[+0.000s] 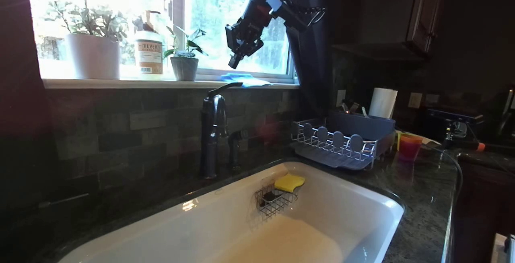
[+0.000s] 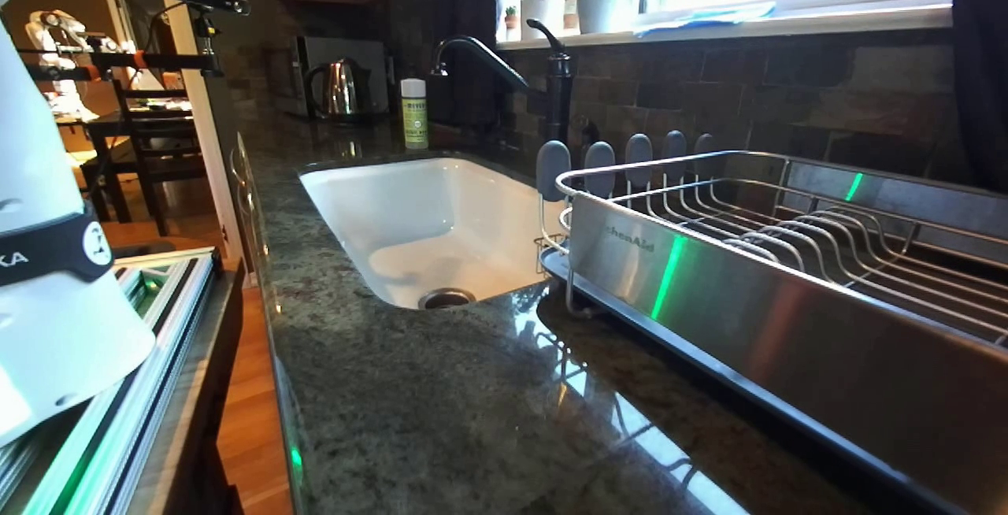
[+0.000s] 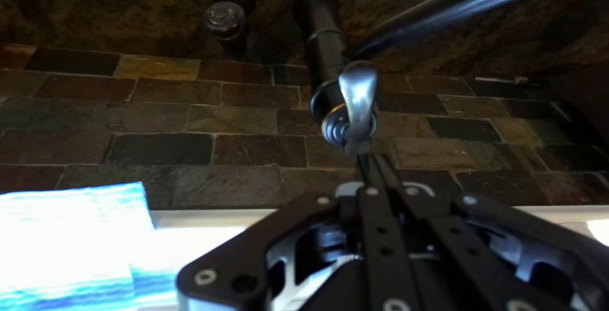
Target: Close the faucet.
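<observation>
"Where's the faucet [image 1: 209, 138]?"

"Upright by the desk's [image 2: 409, 397] back edge, behind the sink [image 1: 354, 202]."

"And the tool [image 3: 374, 159]?"

"Above it and apart in both exterior views; jaws pressed together, nothing held."

"Which way next?"

"Downward, I'd judge: the lever [image 3: 359, 97] lies just below, its long axis running from the wall [image 3: 228, 187] side roughly toward the desk's front edge, tip raised."

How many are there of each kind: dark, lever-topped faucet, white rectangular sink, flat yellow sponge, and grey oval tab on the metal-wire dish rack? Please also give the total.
Dark, lever-topped faucet: 1
White rectangular sink: 1
Flat yellow sponge: 1
Grey oval tabs on the dish rack: 5
Total: 8
</observation>
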`<action>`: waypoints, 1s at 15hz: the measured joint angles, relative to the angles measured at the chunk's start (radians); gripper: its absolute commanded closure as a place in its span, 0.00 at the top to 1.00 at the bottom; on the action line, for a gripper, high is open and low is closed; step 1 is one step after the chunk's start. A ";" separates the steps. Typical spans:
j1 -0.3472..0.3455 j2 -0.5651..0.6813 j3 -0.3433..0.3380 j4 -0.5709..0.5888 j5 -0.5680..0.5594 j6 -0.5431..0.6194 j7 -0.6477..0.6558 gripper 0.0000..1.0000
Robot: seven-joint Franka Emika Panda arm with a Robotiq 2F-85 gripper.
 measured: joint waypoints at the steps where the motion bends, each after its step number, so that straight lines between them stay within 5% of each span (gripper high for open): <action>1: 0.000 -0.017 0.000 -0.002 -0.019 -0.028 0.017 0.27; 6: 0.001 -0.122 0.004 -0.027 -0.051 -0.289 0.118 0.62; 11: 0.005 -0.211 0.005 -0.096 0.119 -0.437 0.126 0.99; 15: 0.006 -0.273 0.006 -0.174 0.188 -0.437 0.171 1.00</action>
